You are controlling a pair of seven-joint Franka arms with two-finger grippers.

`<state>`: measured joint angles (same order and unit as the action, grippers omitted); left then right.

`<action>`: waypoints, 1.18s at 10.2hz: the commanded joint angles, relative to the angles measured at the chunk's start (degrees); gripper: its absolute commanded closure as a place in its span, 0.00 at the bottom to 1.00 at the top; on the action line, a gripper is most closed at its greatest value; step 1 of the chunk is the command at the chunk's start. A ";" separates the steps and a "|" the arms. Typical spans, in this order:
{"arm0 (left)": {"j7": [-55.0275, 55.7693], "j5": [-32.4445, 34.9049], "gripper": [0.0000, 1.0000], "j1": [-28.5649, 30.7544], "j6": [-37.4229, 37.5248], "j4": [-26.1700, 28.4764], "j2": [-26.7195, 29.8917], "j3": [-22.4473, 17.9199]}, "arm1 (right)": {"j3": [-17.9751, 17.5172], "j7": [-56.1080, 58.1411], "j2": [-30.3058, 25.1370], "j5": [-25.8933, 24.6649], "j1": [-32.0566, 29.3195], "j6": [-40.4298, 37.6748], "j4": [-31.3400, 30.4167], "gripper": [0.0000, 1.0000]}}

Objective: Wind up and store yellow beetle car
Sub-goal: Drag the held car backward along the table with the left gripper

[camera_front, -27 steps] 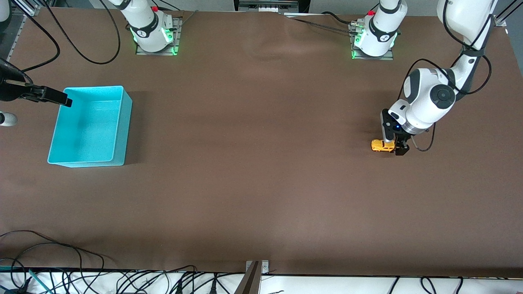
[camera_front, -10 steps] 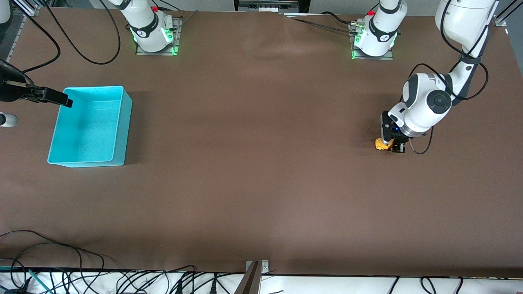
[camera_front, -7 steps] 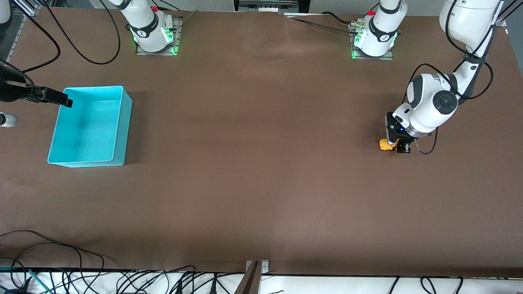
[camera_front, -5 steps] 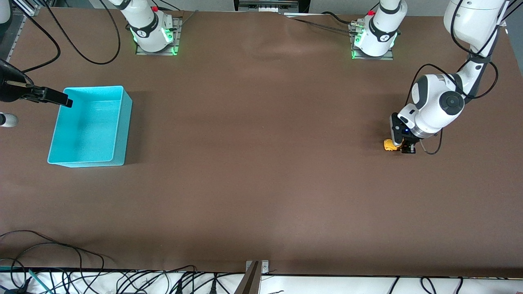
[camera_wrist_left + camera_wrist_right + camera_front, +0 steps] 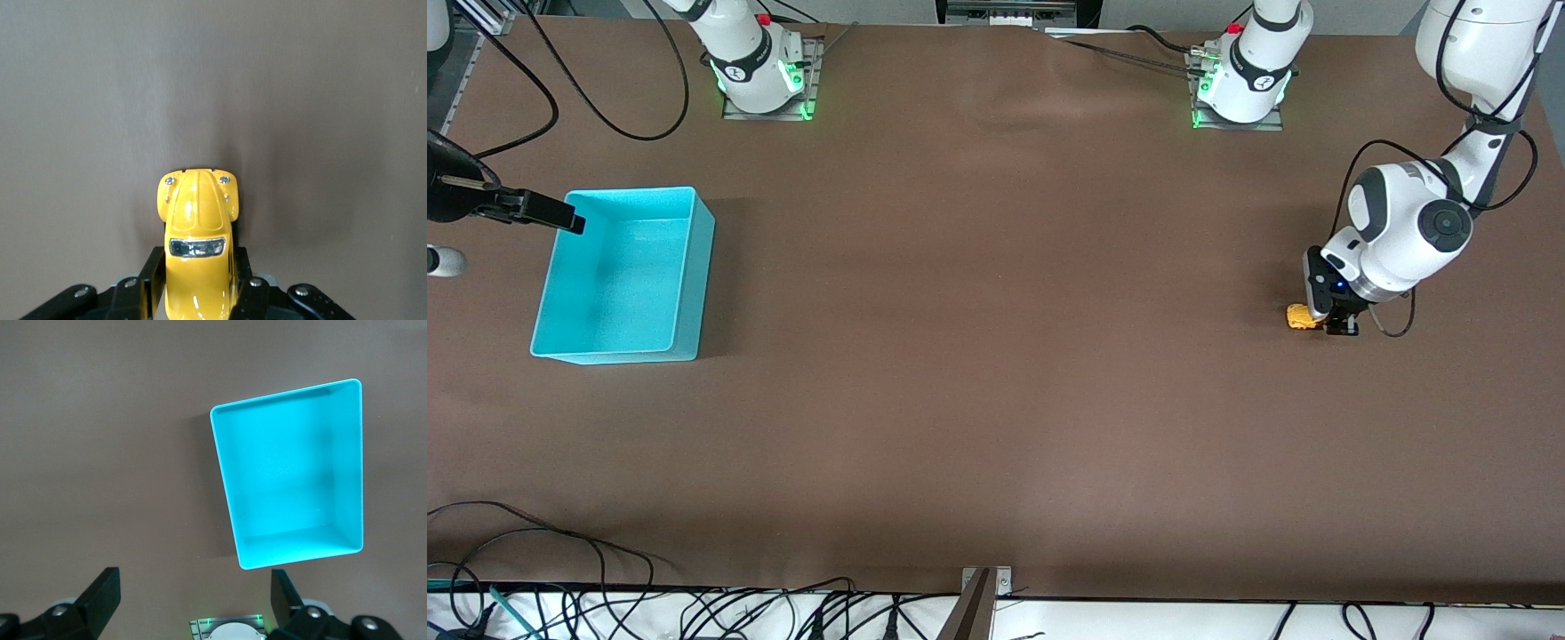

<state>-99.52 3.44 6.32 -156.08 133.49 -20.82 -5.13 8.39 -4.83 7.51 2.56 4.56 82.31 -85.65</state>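
Observation:
The yellow beetle car (image 5: 1300, 317) is tiny, with a rounded glossy body, and sits low on the brown table near the left arm's end. My left gripper (image 5: 1332, 322) is shut on it. In the left wrist view the car (image 5: 198, 220) points away from the camera, its rear half between the black fingers (image 5: 152, 273). The cyan bin (image 5: 618, 276) stands at the right arm's end, with nothing in it. My right gripper (image 5: 559, 218) waits open, high above the bin's edge. Its wrist view looks down into the bin (image 5: 293, 473) between the spread fingertips (image 5: 103, 587).
The two arm bases (image 5: 758, 76) (image 5: 1240, 84) stand along the table's edge farthest from the front camera. Cables (image 5: 560, 551) lie along the near edge. Brown table mat (image 5: 996, 356) stretches between the bin and the car.
My left gripper has slid along the table away from the bin, taking the yellow beetle car with it. The right arm and the bin have not moved.

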 commanded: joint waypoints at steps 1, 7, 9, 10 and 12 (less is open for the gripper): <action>-4.62 0.69 1.00 2.46 -0.72 -1.83 -5.11 -1.11 | -0.04 -0.88 -0.57 1.22 -0.25 -0.04 -0.49 0.00; -14.56 -5.99 1.00 3.62 -0.98 -3.77 -6.78 -3.49 | -0.04 -0.88 -0.48 1.22 -0.25 -0.04 -0.49 0.00; -14.47 -5.99 1.00 3.53 -0.98 -4.64 -6.78 -3.40 | 0.04 -0.88 -0.48 1.22 -0.25 -0.04 -0.49 0.00; -14.39 -5.99 0.96 3.44 -0.89 -5.08 -6.69 -3.40 | -0.04 -0.88 -0.48 1.22 -0.25 -0.04 -0.49 0.00; -13.86 -6.78 0.69 3.09 -0.89 -5.17 -6.34 -3.40 | -0.04 -0.88 -0.48 1.22 -0.25 -0.04 -0.49 0.00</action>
<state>-111.46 -1.11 9.77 -156.15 130.69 -22.80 -8.36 8.40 -4.84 7.57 2.56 4.55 82.31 -85.65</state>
